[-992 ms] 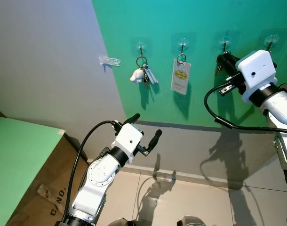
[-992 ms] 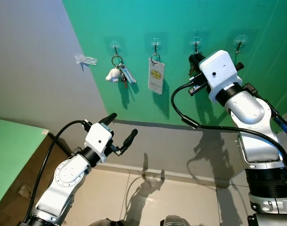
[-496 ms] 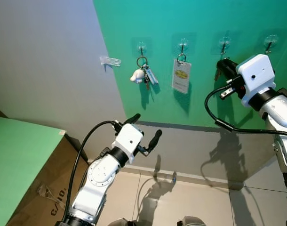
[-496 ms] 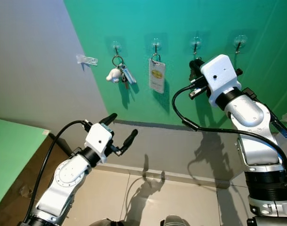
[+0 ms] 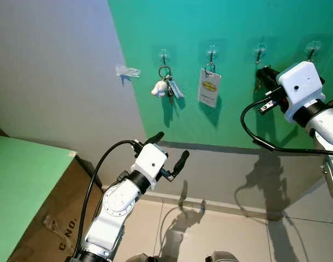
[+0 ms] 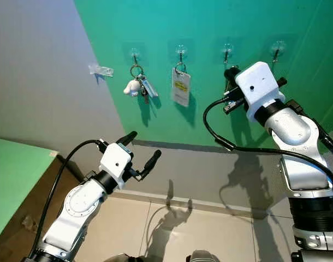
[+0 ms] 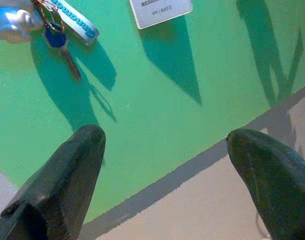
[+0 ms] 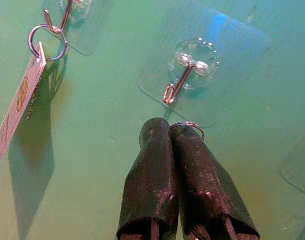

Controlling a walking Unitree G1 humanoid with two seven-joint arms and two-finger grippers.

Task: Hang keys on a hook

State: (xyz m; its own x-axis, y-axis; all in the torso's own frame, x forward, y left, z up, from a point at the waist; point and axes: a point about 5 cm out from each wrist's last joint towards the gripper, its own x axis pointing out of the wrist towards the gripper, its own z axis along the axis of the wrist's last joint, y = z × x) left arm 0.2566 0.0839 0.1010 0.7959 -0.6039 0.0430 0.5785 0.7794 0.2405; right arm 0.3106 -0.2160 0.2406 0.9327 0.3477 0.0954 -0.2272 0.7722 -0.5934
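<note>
The right gripper [image 8: 175,131], fingers clenched on the key ring [image 8: 188,126] just below the third hook [image 8: 173,90], looked liable to miss its tip and drop the keys, while the left gripper [image 5: 169,147] hung spread and idle.

**Surface findings**

Wall [image 5: 237,22]: smooth matt green paint. Hook [image 8: 176,86]: bright wire metal on a clear glossy plastic pad. Key ring [image 8: 188,126]: shiny metal. Fingers [image 8: 155,170]: black, slightly rough rubber. Floor [image 5: 221,229]: glossy tile.
</note>
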